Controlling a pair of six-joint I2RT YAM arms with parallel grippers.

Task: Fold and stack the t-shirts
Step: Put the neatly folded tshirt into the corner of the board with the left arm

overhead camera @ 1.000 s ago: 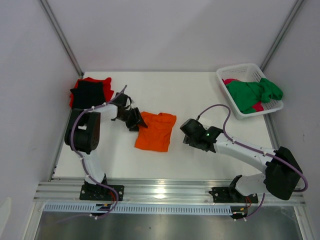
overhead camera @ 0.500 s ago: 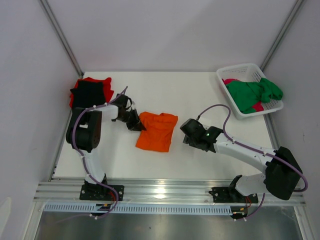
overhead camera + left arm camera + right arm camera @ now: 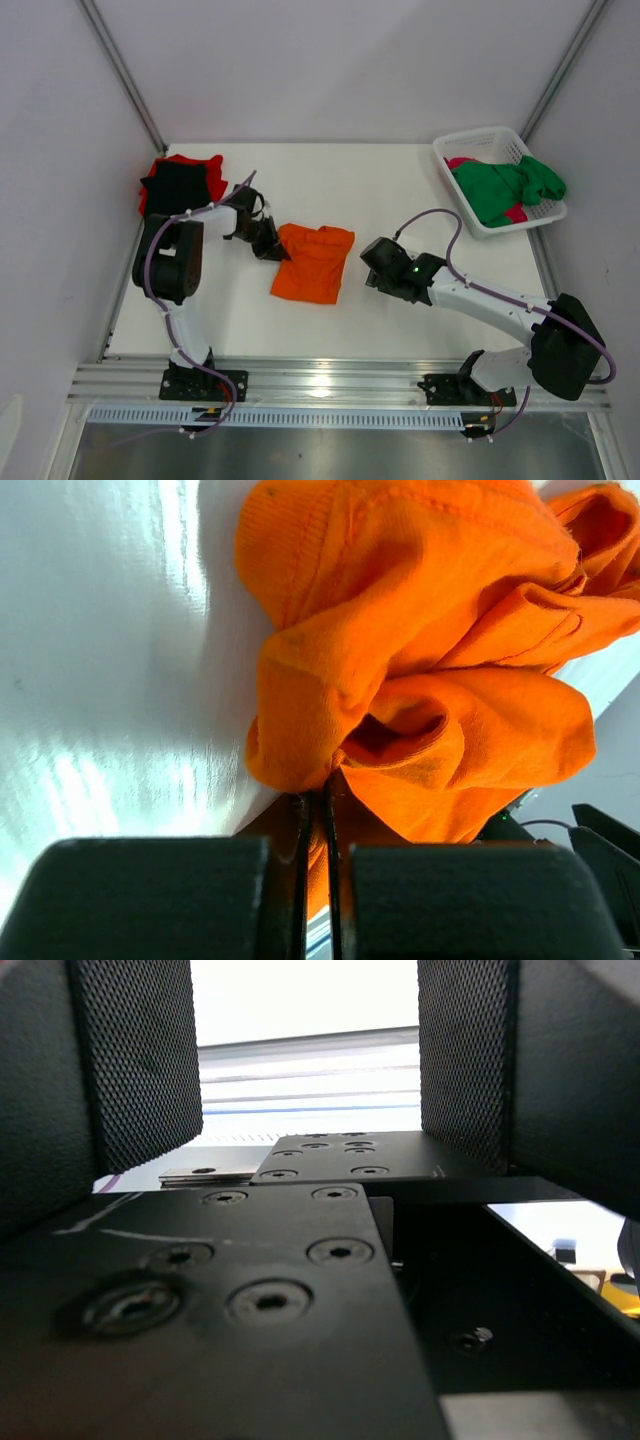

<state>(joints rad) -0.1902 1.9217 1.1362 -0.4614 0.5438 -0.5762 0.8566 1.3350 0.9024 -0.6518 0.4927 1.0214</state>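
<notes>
An orange t-shirt [image 3: 312, 262] lies folded but rumpled in the middle of the table. My left gripper [image 3: 272, 246] is shut on its left edge; the left wrist view shows the orange cloth [image 3: 420, 670] bunched and pinched between the closed jaws. A black t-shirt [image 3: 172, 185] lies on a red one [image 3: 205, 166] at the far left. Green [image 3: 505, 185] and magenta-pink [image 3: 462, 162] t-shirts sit in the basket. My right gripper [image 3: 372, 268] is open and empty, just right of the orange shirt; its wrist view shows only its own wide-apart pads [image 3: 135, 1060] and arm.
A white lattice basket [image 3: 478, 143] stands at the far right corner. Metal frame posts rise at the back left and back right corners. A metal rail [image 3: 330, 385] runs along the near table edge.
My left gripper has closed on the orange shirt's left edge. The right arm has not moved.
</notes>
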